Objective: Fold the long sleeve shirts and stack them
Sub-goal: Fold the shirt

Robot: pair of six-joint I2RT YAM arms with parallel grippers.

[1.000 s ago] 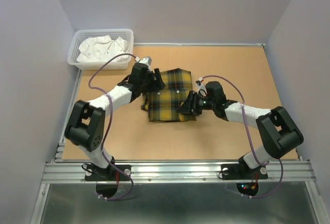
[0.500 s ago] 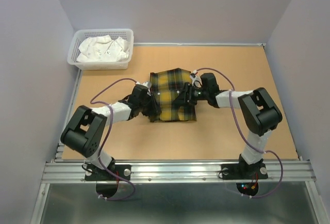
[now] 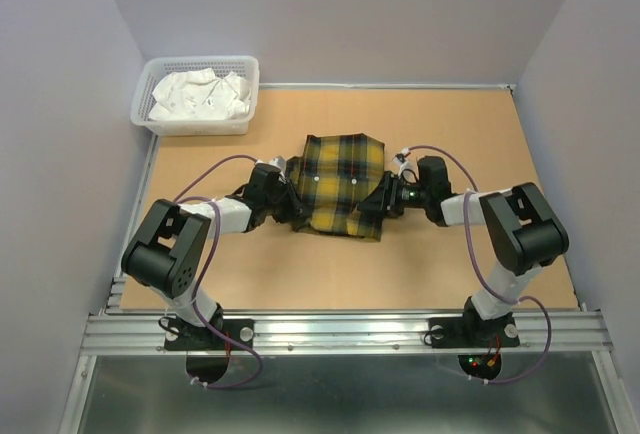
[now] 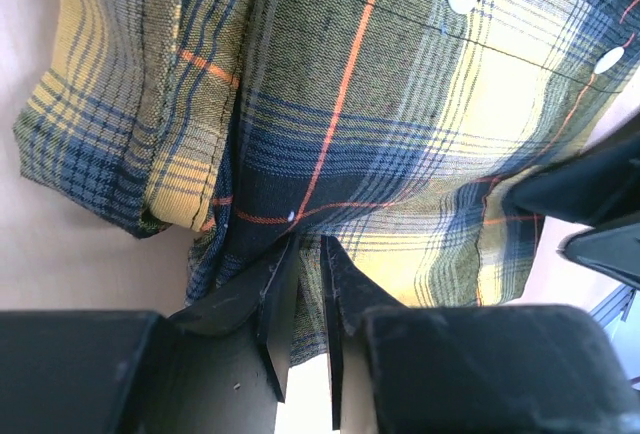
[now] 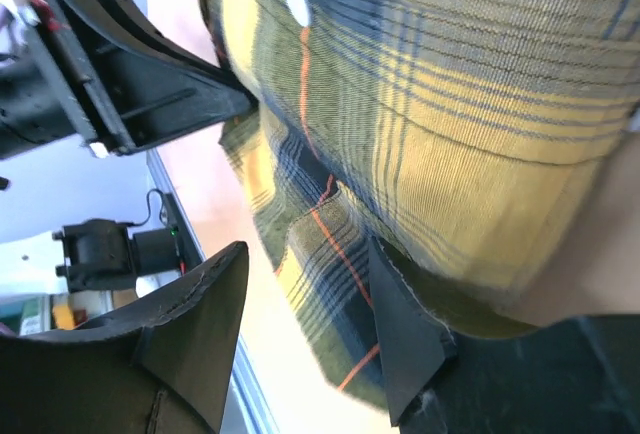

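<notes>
One long sleeve shirt (image 3: 340, 184), yellow flannel with dark plaid and thin red lines, lies folded on the tan table, buttons up. My left gripper (image 3: 291, 206) sits at its lower left edge. In the left wrist view its jaws (image 4: 308, 244) stand nearly together with the shirt's (image 4: 400, 104) hem pinched between them. My right gripper (image 3: 376, 204) is at the lower right edge. There its fingers (image 5: 308, 249) are spread wide, with a fold of the shirt (image 5: 450, 84) lying between them, ungripped.
A white basket (image 3: 200, 60) holding white cloth (image 3: 200, 94) stands at the back left corner. Grey walls enclose the table on three sides. The metal rail (image 3: 340, 332) with both arm bases runs along the near edge.
My left gripper came down from the shirt's upper left to its lower left edge and closed on the hem. The right gripper shifted along the right edge, and the shirt skewed slightly.
</notes>
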